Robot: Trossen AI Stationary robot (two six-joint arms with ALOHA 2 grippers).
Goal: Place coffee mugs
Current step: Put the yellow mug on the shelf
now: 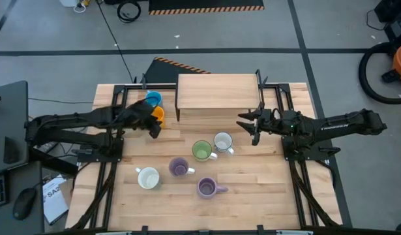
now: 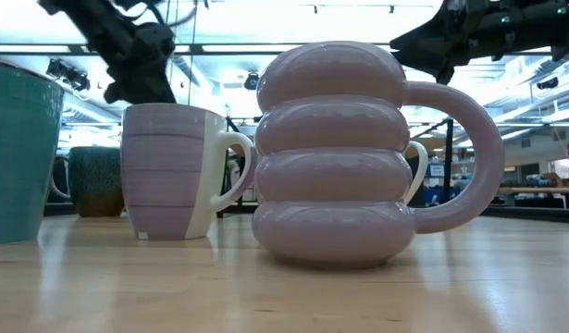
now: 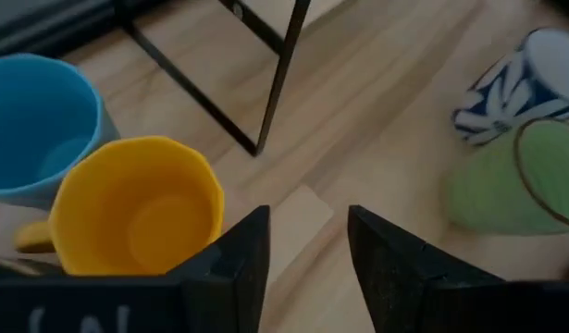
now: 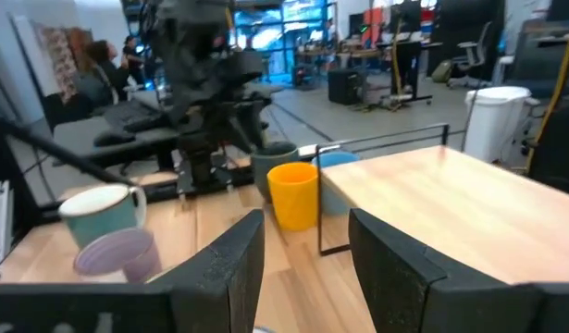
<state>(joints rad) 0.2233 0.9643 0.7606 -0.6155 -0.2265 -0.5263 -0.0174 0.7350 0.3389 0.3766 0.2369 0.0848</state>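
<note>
Upper left of the table in the high view: left gripper (image 1: 152, 128) sits just beside the orange mug (image 1: 158, 113), with the blue mug (image 1: 152, 99) right behind that. Both mugs stand upright beside the left leg of the raised wooden shelf (image 1: 218, 91). Left wrist view shows the left gripper (image 3: 307, 245) with fingers parted a moderate gap, only bare tabletop between them; the orange mug (image 3: 136, 205) is just outside one finger, not gripped. Can't tell if that finger touches the mug wall.

Right gripper (image 1: 248, 125) hangs right of centre, near the shelf's front right corner, above the table. Right wrist view: fingers apart, nothing between them, holding nothing.

A dark mug stands beside the orange one, under the left arm; rest of the mugs are at mid-table, all upright:
- green mug (image 1: 201, 151) and a white patterned mug (image 1: 223, 142), touching or nearly so, just left of the right gripper
- pale purple mug (image 1: 179, 168) below the green one
- teal mug with a white inside (image 1: 148, 177) at lower left
- ribbed pale purple mug (image 1: 207, 188) lowest in frame, well apart from both grippers; fills the low view (image 2: 335, 157)
</note>
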